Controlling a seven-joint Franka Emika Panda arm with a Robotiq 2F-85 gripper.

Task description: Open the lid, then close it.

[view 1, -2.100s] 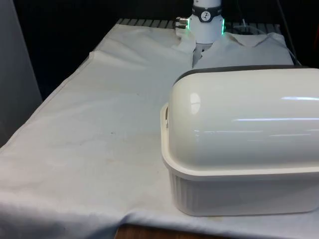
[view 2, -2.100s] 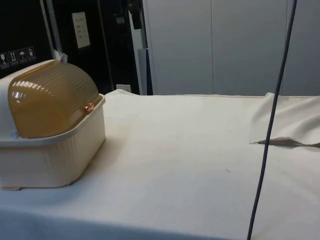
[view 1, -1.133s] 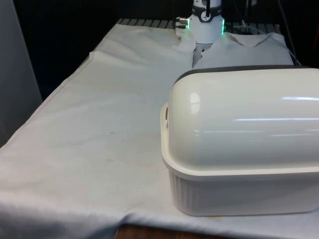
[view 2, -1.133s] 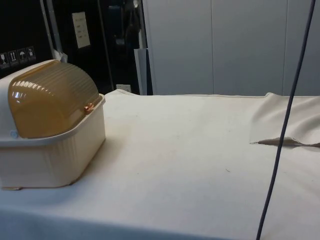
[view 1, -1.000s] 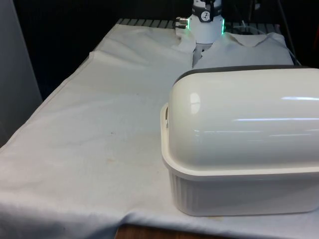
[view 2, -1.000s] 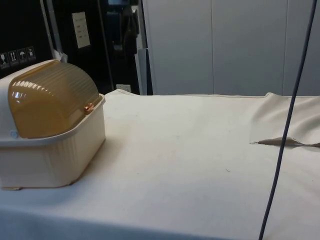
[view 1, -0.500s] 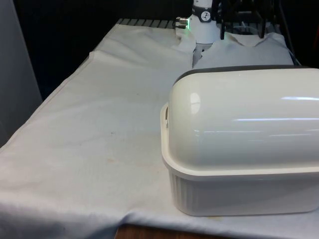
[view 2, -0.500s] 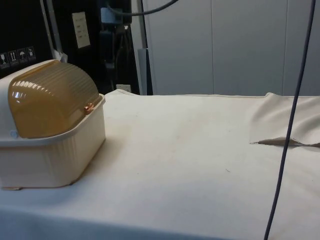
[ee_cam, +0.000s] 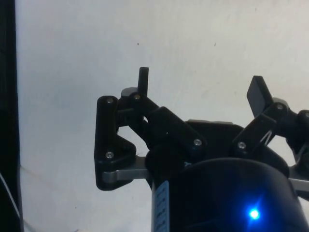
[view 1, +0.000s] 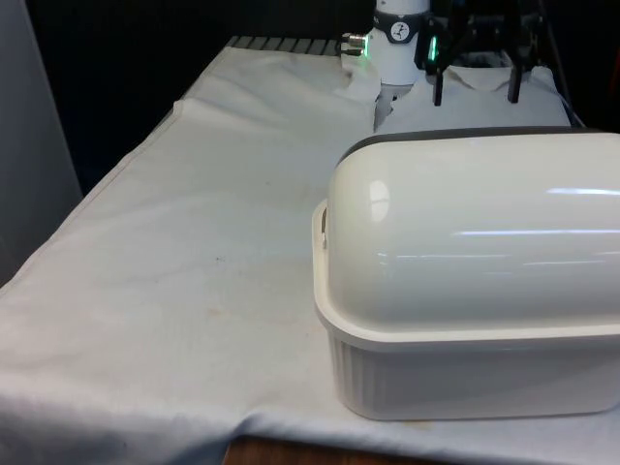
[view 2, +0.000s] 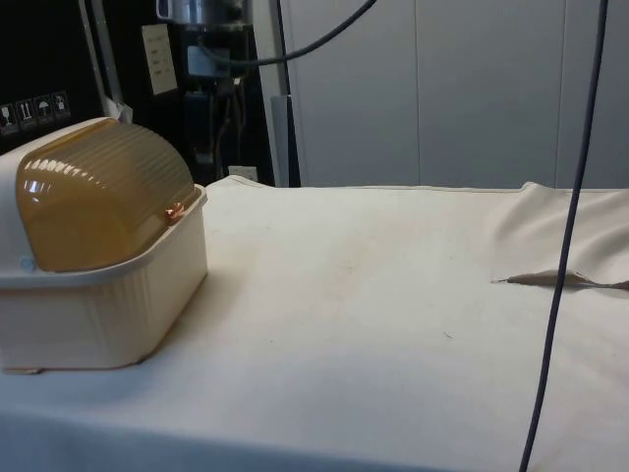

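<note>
Front view: white cloth (view 1: pixel 194 223) covers the table, wrinkled, with a few faint stains; black curtains fill the top of the frame. A cream bread box (view 1: pixel 465 378) sits at lower right, back turned to the camera, ribbed base, smooth domed shell on top, dark strip along the upper edge. Nothing of its inside shows. The lid faces away here. At top centre-right the black gripper (view 1: pixel 475 92) hangs above the cloth behind the box, fingers wide apart, holding nothing, clear of the box.

Side view: same white cloth (view 2: pixel 373 295) with a fold at right; pale wall panels behind at upper right, dark cabinets at upper left. A dark cable (view 2: pixel 565 236) hangs down the right side of the frame. Bread box (view 2: pixel 98 305) at left, its amber ribbed lid (view 2: pixel 103 202) rolled down, closed against the base rim. Contents cannot be told. The gripper (view 2: pixel 206 108) is at upper left, above and beyond the box, not touching it.

Wrist view: gripper (ee_cam: pixel 200 92) over bare white cloth (ee_cam: pixel 72 48), fingers (ee_cam: pixel 143 79) spread wide, nothing between them.
</note>
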